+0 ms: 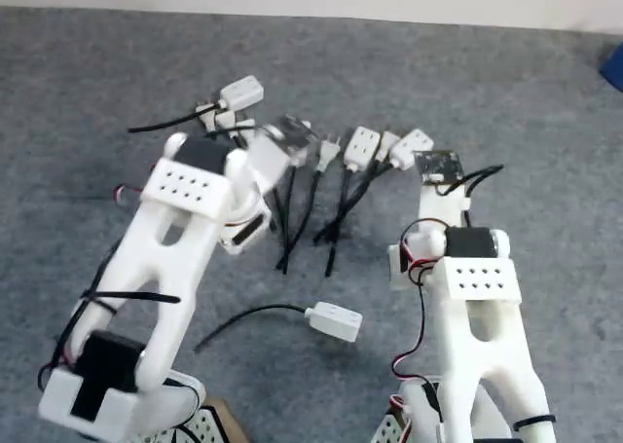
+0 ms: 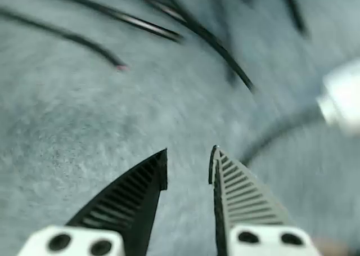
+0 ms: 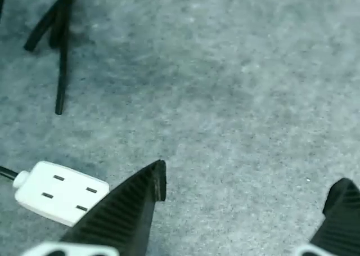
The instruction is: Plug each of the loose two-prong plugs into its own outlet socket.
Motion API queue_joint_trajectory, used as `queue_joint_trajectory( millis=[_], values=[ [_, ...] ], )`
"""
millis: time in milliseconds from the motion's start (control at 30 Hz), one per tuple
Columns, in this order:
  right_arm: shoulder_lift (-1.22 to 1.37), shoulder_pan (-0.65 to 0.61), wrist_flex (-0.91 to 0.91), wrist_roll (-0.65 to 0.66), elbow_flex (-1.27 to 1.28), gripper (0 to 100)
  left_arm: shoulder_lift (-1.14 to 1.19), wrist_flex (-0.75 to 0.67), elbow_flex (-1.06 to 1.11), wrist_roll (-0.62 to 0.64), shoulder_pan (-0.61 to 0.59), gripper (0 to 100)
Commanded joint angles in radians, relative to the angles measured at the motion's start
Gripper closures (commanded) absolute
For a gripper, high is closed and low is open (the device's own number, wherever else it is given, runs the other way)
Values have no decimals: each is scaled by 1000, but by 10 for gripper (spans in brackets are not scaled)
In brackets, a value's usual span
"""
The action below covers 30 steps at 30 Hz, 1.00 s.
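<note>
2 empty end effectors above a grey surface strewn with sockets and plugs.
Toward the near edge, 1 white outlet socket (image 1: 334,320) lies alone, off to one side of the right end effector (image 3: 250,185), whose fingers gape wide. The left end effector (image 2: 188,165) is narrowly parted above black cables (image 2: 214,42). Toward the far edge lies a cluster of sockets and 2-prong plugs (image 1: 362,146).

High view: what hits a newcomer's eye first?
Two white arms dominate, one on each side, with a tangle of black cords and white plugs and sockets at the far middle. One lone white socket lies apart on the grey carpet, nearer, between the arms.
</note>
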Motion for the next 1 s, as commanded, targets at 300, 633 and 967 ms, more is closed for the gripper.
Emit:
queue_joint_trajectory(
  millis=[300, 633, 967],
  values=[
    [-53, 173, -77, -11, 61, 577, -493, -414, 504, 259, 236, 849],
    [-496, 194, -88, 58, 295, 577, -467, -637, 659, 262, 369, 849],
    [-535, 191, -107, 58, 346, 577, -269, -767, 579, 261, 400, 849]
  ],
)
